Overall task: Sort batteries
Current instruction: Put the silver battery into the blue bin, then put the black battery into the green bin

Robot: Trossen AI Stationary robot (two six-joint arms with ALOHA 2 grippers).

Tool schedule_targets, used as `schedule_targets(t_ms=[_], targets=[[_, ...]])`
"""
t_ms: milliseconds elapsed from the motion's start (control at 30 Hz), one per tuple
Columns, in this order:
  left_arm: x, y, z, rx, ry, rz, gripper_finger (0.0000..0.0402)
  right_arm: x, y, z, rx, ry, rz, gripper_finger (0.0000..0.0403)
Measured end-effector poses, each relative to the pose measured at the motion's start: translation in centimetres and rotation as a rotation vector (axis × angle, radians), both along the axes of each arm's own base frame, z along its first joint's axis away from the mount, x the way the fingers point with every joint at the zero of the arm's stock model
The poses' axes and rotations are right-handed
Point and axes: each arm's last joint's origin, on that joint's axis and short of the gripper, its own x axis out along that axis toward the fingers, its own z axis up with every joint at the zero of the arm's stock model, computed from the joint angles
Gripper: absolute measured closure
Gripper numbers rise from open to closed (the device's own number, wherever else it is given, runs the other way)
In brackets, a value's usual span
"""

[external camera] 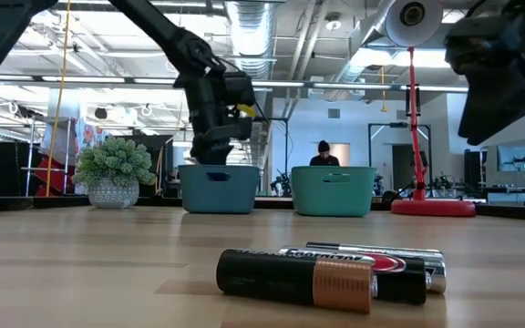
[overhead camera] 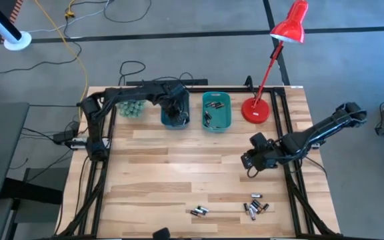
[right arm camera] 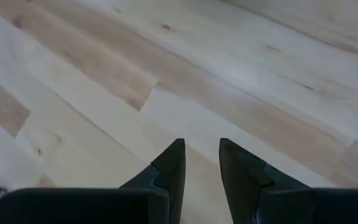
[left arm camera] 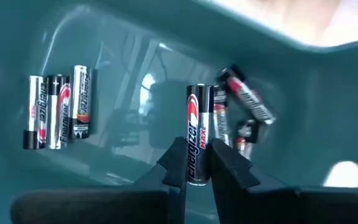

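Note:
My left gripper [overhead camera: 176, 112] hangs over the left teal bin [overhead camera: 187, 100] and reaches down into it [external camera: 210, 150], shut on one battery [left arm camera: 199, 134], black and silver with red print. Three batteries [left arm camera: 58, 112] lie side by side on the bin floor, and a few more [left arm camera: 244, 106] lie farther along. The right teal bin [overhead camera: 224, 123] also holds batteries [overhead camera: 209, 113]. Two loose groups of batteries [overhead camera: 199, 211] [overhead camera: 255, 207] lie near the table's near edge and one of them shows in the low view's foreground [external camera: 326, 273]. My right gripper [overhead camera: 247, 161] hovers over bare wood, slightly open [right arm camera: 201, 163] and empty. My left gripper pinches the battery's near end [left arm camera: 197, 169] between its two fingers [left arm camera: 174, 163]. The fingers point down into the bin from above. The battery lies along them and sticks out past the fingertips. It is clear of the bin floor.
A small potted plant [overhead camera: 132, 109] stands left of the bins, and a red desk lamp's base [overhead camera: 257, 111] stands right of them. Bare wood lies between the bins and the loose batteries. A person [external camera: 323, 153] sits in the room beyond the table.

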Motion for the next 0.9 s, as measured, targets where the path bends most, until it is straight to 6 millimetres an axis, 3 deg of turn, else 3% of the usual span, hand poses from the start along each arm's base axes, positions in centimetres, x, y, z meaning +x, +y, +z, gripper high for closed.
schedule_targets(t_ms=[167,500,900], targets=[[0.0,0.5,-1.3,-0.027,0.038,0.022,0.0360,0.2,-0.6,0.0,0.000,-0.002,-0.033,0.0287],[0.1,0.5,-1.3,-0.015,0.028,0.010,0.0256,0.3,-0.7,0.0,0.001,-0.002,-0.040,0.0287],[0.9,1.0,0.0,0.017,-0.026,0.012,0.0242,0.3,-0.7,0.0,0.001,-0.002,-0.040,0.0287]])
